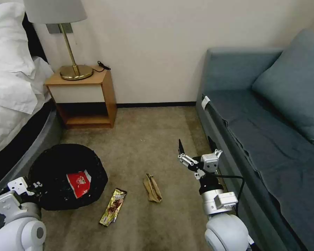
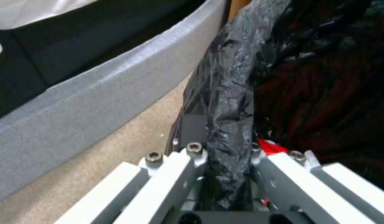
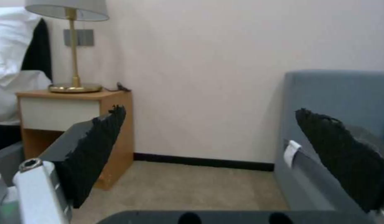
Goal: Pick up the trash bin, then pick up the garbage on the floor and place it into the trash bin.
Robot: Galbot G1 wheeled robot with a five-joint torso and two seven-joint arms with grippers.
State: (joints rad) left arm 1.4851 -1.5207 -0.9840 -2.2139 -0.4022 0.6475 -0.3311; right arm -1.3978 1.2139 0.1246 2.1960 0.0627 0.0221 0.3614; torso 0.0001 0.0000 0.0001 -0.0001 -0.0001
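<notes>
The trash bin [image 1: 59, 164], lined with a crinkled black bag, is at the left by the bed. A red snack packet [image 1: 78, 183] lies inside it. My left gripper [image 1: 34, 186] is shut on the bin's near rim, and the left wrist view shows the bag-covered rim [image 2: 229, 124] pinched between the fingers. Garbage on the carpet: a brown-gold candy wrapper [image 1: 113, 207] just right of the bin, and a crumpled tan scrap [image 1: 152, 188] further right. My right gripper [image 1: 199, 153] hangs open and empty above the floor beside the sofa, right of the scrap; its black pads [image 3: 96, 149] stand wide apart.
A wooden nightstand [image 1: 89, 92] with a brass lamp [image 1: 73, 66] stands against the back wall. The bed [image 1: 10, 90] runs along the left and a blue-grey sofa [image 1: 265, 122] along the right. Open carpet [image 1: 150, 139] lies between them.
</notes>
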